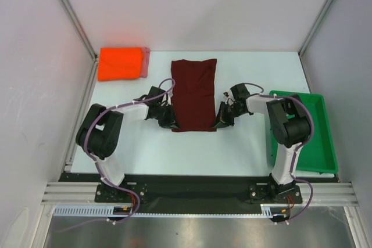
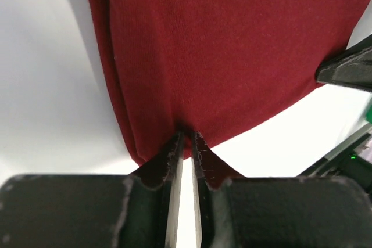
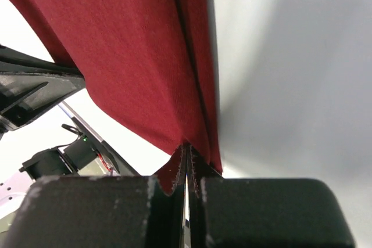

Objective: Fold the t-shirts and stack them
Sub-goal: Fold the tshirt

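The dark maroon t-shirt (image 1: pixel 195 92) lies as a long folded strip in the middle of the table. My left gripper (image 1: pixel 172 121) is shut on its near left corner; in the left wrist view the gripper (image 2: pixel 186 139) pinches the hem of the maroon cloth (image 2: pixel 232 50). My right gripper (image 1: pixel 219 121) is shut on its near right corner; in the right wrist view the gripper (image 3: pixel 187 148) pinches the cloth (image 3: pixel 128 56). The bright orange-red t-shirt (image 1: pixel 120 63) lies folded at the back left on top of the pinkish t-shirt (image 1: pixel 146 61), whose edge shows.
A green plastic tray (image 1: pixel 317 143) stands at the right edge of the table beside the right arm. White walls and metal frame posts close in the back and sides.
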Controlling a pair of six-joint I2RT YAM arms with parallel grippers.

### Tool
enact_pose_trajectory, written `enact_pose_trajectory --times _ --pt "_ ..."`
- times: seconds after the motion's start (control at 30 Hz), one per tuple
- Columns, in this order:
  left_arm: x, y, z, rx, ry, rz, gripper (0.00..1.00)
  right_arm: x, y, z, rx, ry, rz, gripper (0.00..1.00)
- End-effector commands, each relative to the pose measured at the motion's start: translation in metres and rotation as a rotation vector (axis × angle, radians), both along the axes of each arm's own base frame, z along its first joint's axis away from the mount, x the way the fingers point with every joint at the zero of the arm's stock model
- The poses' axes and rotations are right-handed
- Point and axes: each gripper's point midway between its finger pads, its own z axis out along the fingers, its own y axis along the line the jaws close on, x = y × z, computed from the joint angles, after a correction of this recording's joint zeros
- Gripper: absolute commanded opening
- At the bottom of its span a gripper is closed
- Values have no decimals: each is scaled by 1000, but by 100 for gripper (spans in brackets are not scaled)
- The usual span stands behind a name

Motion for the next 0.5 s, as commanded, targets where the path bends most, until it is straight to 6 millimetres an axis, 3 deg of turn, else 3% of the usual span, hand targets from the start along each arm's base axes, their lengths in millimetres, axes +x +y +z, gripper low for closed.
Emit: enact_pose_trajectory --times 0.0,0.03,0.07,0.13,0.2,0.3,0.4,0.43,0.47 --pt "-26 31 -12 143 14 -21 18 -18 -18 -5 -82 31 -7 0" --pt "-22 33 2 145 -34 -26 18 -18 -16 7 -69 15 4 0" --pt "-25 35 1 155 -22 -30 18 -16 -15 14 -63 3 10 0" --pt "-19 31 34 117 -116 -32 19 -13 -12 36 -60 -43 19 0" --pt "-9 23 65 66 -187 -41 22 -1 -2 56 -40 -90 20 0" --pt "1 1 91 -37 -197 -66 22 11 23 74 23 -118 43 0" --pt "7 -20 86 -125 -155 -72 21 9 50 59 39 -73 99 0" --pt "7 -23 73 -136 -109 -59 20 14 58 59 52 -77 109 0" --pt "6 -24 63 -138 -87 -55 19 12 64 46 47 -51 120 0"
